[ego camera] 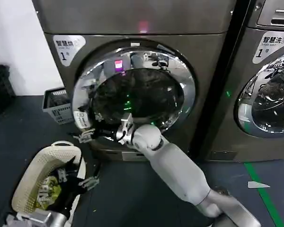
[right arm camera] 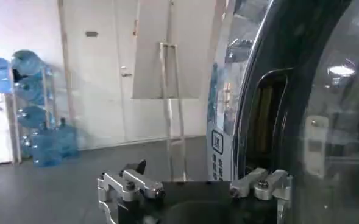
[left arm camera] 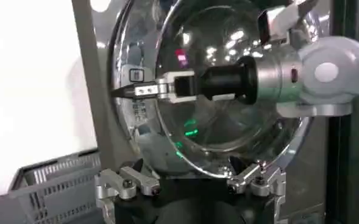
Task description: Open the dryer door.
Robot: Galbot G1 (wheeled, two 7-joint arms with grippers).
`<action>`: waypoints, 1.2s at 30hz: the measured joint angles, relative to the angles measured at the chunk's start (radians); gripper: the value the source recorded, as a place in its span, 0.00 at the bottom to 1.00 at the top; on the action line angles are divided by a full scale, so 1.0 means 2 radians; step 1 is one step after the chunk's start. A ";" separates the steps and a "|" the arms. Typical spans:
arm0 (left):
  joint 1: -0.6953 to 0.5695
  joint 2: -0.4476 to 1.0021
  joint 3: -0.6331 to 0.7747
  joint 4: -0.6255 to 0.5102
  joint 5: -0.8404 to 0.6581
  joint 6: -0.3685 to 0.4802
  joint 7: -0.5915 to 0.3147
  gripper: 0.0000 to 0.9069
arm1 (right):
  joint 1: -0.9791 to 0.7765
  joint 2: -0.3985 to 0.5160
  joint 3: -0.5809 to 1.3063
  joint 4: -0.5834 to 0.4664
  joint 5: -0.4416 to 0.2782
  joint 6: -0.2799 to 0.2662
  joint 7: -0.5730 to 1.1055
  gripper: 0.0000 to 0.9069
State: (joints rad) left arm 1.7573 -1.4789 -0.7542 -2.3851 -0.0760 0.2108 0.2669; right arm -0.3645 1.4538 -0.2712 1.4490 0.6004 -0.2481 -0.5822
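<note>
The right end effector (ego camera: 85, 135) reaches the left edge of the dryer door (ego camera: 132, 90), fingers parted, gripping nothing, near the handle recess (right arm camera: 266, 119). The left end effector (ego camera: 87, 182) hangs open over the laundry basket (ego camera: 38, 163) on the floor.

Dark floor (ego camera: 19, 127); cream laundry basket (ego camera: 35, 172) just beside left pincer (ego camera: 87, 182), grey crate (ego camera: 57, 105) beyond right pincer (ego camera: 84, 136), green tape line (ego camera: 262, 191) well off
</note>
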 joint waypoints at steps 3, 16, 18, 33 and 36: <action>-0.004 0.005 -0.015 -0.002 -0.010 0.018 0.024 1.00 | 0.000 -0.005 -0.001 0.002 0.000 0.007 -0.019 1.00; -0.029 0.028 -0.111 0.037 -0.121 -0.036 0.099 1.00 | -0.009 -0.022 0.004 0.014 0.004 0.032 -0.089 1.00; -0.030 0.032 -0.125 0.046 -0.131 -0.045 0.100 1.00 | -0.011 -0.023 0.007 0.013 0.005 0.035 -0.102 1.00; -0.063 0.080 -0.201 0.102 -0.214 -0.058 0.099 1.00 | -0.029 -0.045 0.019 0.029 0.019 0.042 -0.179 1.00; -0.074 0.092 -0.201 0.113 -0.226 -0.067 0.092 1.00 | -0.034 -0.051 0.021 0.036 0.023 0.042 -0.195 1.00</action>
State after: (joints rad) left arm 1.6097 -1.2958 -1.1571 -2.1587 -0.5286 0.0767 0.4519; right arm -0.4319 1.3527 -0.2300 1.5204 0.6464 -0.1643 -0.9723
